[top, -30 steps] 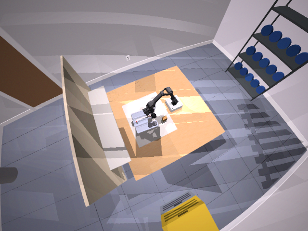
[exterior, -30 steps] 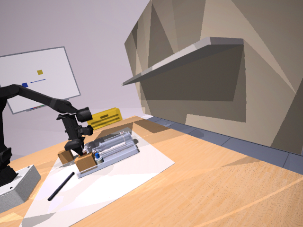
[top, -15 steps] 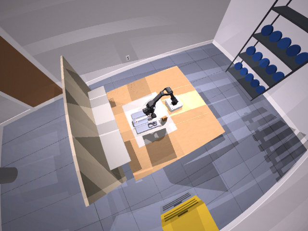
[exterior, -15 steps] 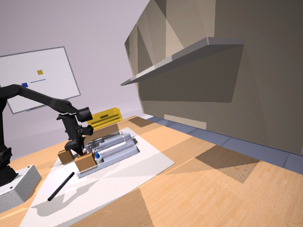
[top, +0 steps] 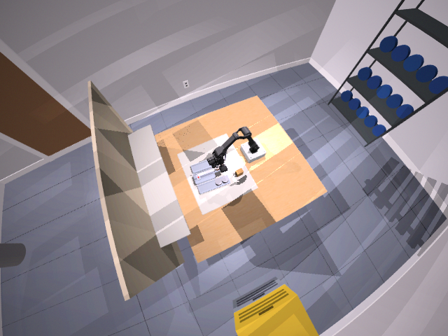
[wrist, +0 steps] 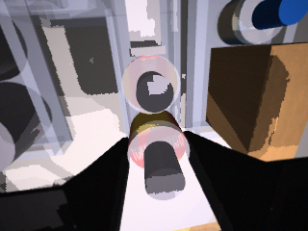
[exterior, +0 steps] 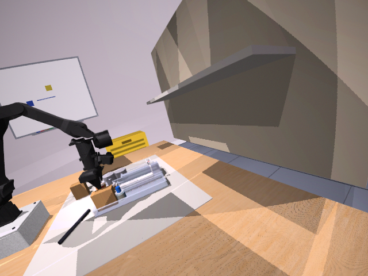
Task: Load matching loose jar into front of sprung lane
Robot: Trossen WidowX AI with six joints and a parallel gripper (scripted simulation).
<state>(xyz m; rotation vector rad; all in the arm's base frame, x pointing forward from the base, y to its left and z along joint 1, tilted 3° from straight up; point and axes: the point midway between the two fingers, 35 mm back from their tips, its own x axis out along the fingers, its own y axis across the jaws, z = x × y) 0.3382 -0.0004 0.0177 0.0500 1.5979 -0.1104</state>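
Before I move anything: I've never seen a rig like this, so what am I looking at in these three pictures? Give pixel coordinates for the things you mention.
One black robot arm (top: 231, 143) (exterior: 52, 117) with a two-finger gripper (top: 218, 166) (exterior: 99, 187) (wrist: 156, 140). The top view looks down on the room, the exterior view across the table from the side, the wrist view past the fingers. On a white mat (top: 209, 206) (exterior: 142, 234) stand clear lanes; wooden blocks and a black rod (exterior: 74, 226) lie nearby. The gripper holds a jar (wrist: 140, 149); just ahead, a similar jar (wrist: 130, 84) stands in the middle lane.

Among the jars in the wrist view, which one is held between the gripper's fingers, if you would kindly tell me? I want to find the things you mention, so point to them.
The lower jar (wrist: 165, 175), between the gripper's black fingers; the other pink-rimmed jar stands directly above it in the image.
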